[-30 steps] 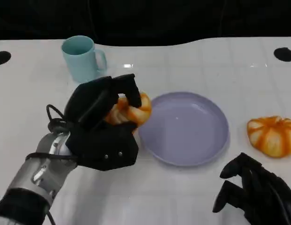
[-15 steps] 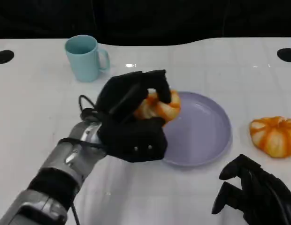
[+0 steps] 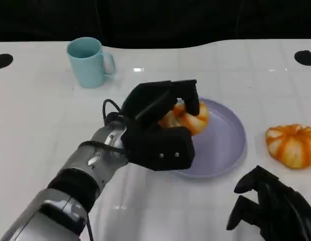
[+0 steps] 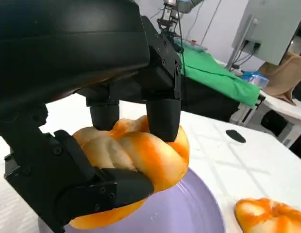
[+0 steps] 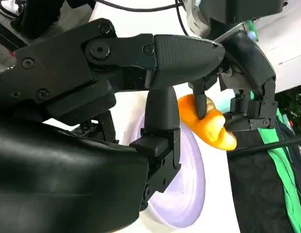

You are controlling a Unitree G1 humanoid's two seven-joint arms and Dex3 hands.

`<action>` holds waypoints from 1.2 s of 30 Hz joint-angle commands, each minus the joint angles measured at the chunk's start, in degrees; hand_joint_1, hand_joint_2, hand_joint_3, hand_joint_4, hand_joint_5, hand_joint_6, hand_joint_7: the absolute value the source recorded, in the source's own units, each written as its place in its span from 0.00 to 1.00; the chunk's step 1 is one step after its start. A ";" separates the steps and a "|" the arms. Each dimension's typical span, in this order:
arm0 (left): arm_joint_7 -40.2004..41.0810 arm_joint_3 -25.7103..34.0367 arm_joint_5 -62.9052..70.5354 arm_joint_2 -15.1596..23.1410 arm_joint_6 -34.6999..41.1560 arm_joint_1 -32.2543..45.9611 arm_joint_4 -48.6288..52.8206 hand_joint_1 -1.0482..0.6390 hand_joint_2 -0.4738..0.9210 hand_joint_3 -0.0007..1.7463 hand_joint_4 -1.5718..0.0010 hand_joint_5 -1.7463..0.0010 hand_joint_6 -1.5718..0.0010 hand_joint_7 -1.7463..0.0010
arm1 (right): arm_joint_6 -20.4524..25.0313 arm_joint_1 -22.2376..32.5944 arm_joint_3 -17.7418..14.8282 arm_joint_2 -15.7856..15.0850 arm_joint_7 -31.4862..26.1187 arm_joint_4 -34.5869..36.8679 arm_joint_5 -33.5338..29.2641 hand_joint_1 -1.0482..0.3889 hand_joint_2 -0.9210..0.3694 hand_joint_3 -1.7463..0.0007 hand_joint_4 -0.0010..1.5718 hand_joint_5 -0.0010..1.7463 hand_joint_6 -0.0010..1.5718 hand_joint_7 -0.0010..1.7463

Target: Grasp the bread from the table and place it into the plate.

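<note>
White tabletop (image 3: 40, 115) against a dark backdrop. Left hand (image 3: 158, 128) grips the bread (image 3: 188, 118), fingers (image 3: 188, 95) curled over its top and thumb beneath; the bread is held over the near-left part of the lilac plate (image 3: 228, 138). Right hand (image 3: 276, 208) rests low at the table's near right, fingers curled, holding nothing. A second orange-striped bun (image 3: 291, 145) lies right of the plate; a pale blue mug (image 3: 88, 61) stands far left.

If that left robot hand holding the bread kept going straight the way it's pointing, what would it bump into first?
Probably nothing close by: the left robot hand points about level across the purple plate, holding the bread over its near side. The orange bun lies beyond, off to the side. Height above the plate is unclear.
</note>
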 commanded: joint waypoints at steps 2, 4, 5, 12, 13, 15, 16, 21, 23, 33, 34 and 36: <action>1.19 -1.31 0.80 -0.60 -0.53 -2.30 1.95 0.51 0.68 0.75 0.42 0.00 0.55 0.00 | -0.36 0.40 -0.19 -0.18 -0.23 -0.69 -0.02 0.37 0.00 0.72 0.39 1.00 0.26 0.97; 1.66 -1.96 1.26 -0.87 -0.06 -2.76 2.97 0.51 0.69 0.74 0.41 0.00 0.55 0.00 | -0.22 0.41 -0.23 -0.12 -0.15 -0.67 0.24 0.36 0.00 0.72 0.39 1.00 0.26 0.97; 1.92 -2.27 1.60 -1.02 0.21 -3.00 3.53 0.51 0.69 0.74 0.41 0.00 0.55 0.00 | -0.06 0.42 -0.26 -0.07 -0.16 -0.69 0.40 0.36 0.00 0.72 0.39 1.00 0.26 0.97; 2.36 -2.80 2.05 -1.58 0.17 -3.90 5.74 0.53 0.70 0.71 0.42 0.00 0.55 0.00 | -0.23 0.46 -0.17 -0.18 -0.06 -0.70 0.23 0.36 0.00 0.72 0.37 1.00 0.25 0.97; 2.41 -2.81 2.05 -1.59 0.14 -3.93 5.82 0.53 0.70 0.71 0.42 0.00 0.55 0.00 | -0.23 0.46 -0.17 -0.18 -0.06 -0.70 0.23 0.36 0.00 0.72 0.37 1.00 0.25 0.97; 2.48 -2.85 2.04 -1.60 0.10 -3.98 5.92 0.53 0.71 0.70 0.42 0.00 0.55 0.00 | -0.24 0.46 -0.17 -0.18 -0.06 -0.70 0.23 0.36 0.00 0.72 0.37 1.00 0.25 0.97; 2.50 -2.86 2.03 -1.60 0.08 -4.00 5.96 0.53 0.71 0.70 0.42 0.00 0.55 0.00 | -0.24 0.46 -0.17 -0.18 -0.06 -0.70 0.24 0.36 0.00 0.72 0.37 1.00 0.25 0.97; 2.55 -2.88 2.02 -1.61 0.04 -4.05 6.06 0.53 0.71 0.70 0.42 0.00 0.55 0.00 | -0.24 0.46 -0.17 -0.18 -0.06 -0.70 0.24 0.36 0.00 0.72 0.37 1.00 0.24 0.98; 2.56 -2.89 2.01 -1.61 0.03 -4.06 6.10 0.53 0.71 0.70 0.42 0.00 0.55 0.00 | -0.24 0.46 -0.17 -0.18 -0.06 -0.70 0.24 0.36 0.00 0.72 0.37 1.00 0.24 0.98; -12.08 -5.11 1.84 -0.48 1.42 -6.47 8.16 0.11 1.00 0.30 0.98 0.94 0.96 0.93 | -0.44 0.41 -0.25 -0.25 -0.08 -0.78 0.06 0.36 0.00 0.72 0.38 1.00 0.25 0.98; -12.85 -5.12 1.74 -0.36 1.61 -6.53 7.91 0.09 1.00 0.31 0.99 0.97 0.98 0.95 | -0.34 0.41 -0.24 -0.28 -0.14 -0.87 0.04 0.36 0.00 0.72 0.38 1.00 0.25 0.98; -13.72 -5.04 1.60 -0.19 1.76 -6.49 7.54 0.07 1.00 0.32 1.00 0.99 0.99 0.96 | -0.35 0.40 -0.24 -0.32 -0.14 -0.90 -0.03 0.36 0.00 0.72 0.38 1.00 0.25 0.98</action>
